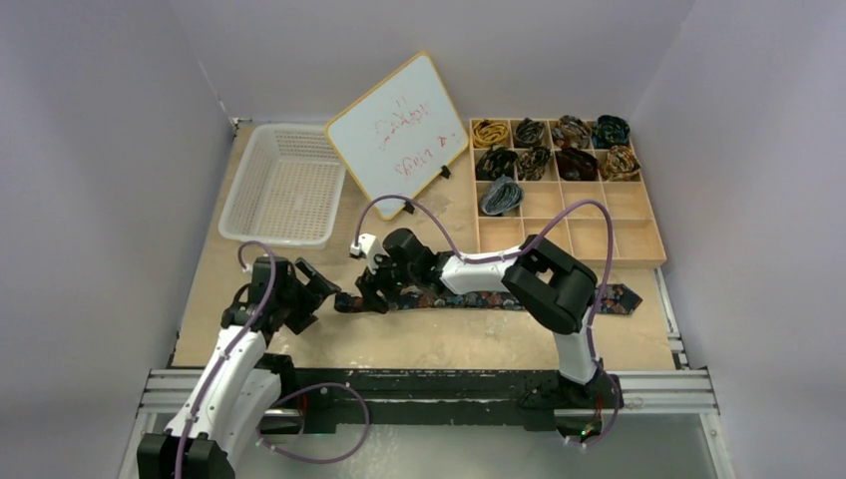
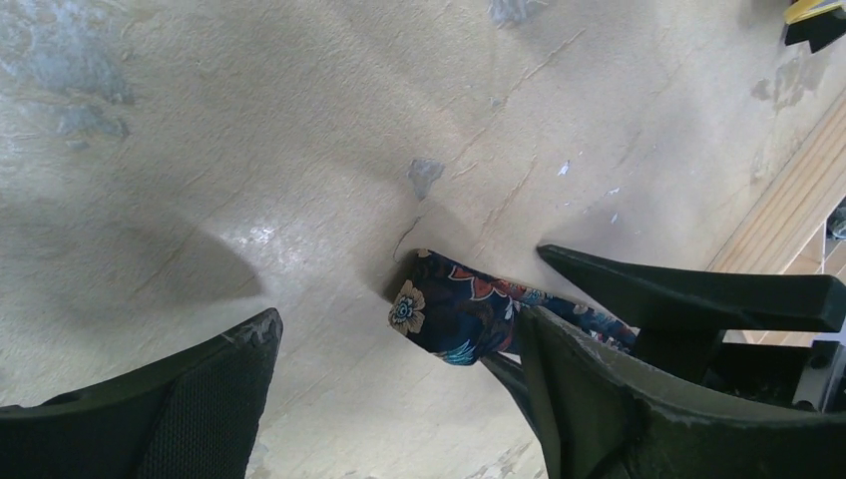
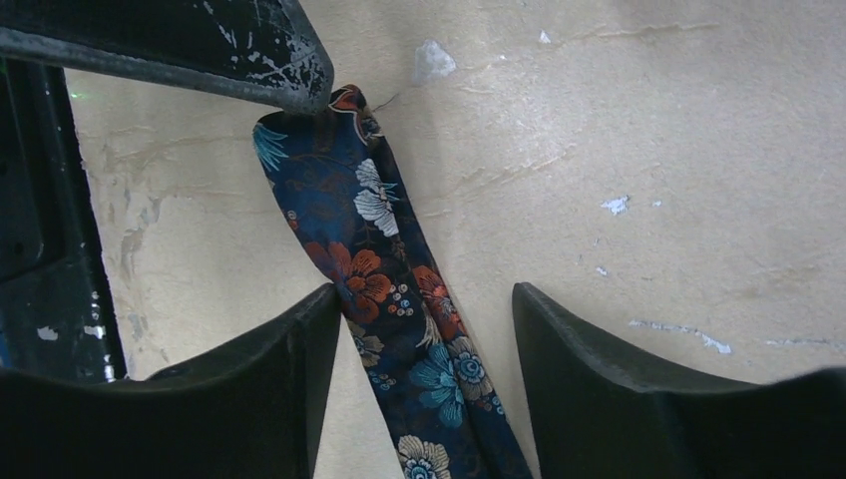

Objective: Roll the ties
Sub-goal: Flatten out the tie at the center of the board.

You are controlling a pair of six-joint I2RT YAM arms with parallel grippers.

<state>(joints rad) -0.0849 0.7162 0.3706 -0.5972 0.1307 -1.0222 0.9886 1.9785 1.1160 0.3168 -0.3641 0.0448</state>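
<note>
The navy floral tie (image 3: 369, 230) lay flat on the desk (image 1: 419, 339). The right gripper (image 3: 424, 291) straddled its narrow end, jaws open, gripping nothing. The left gripper (image 2: 399, 299) hovered beside it, jaws wide and empty.

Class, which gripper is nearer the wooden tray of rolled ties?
Right. The right gripper straddles the tie left of the tray; the left gripper sits farther left, at the tie's tip.

Top external: mounted high behind the arm bases, angled down over the whole pale wooden bench (image 1: 299, 344).
Left wrist, right wrist: close, aimed down at the bench from opposite sides. Both show the tip of the navy floral fabric necktie (image 2: 449, 314).
</note>
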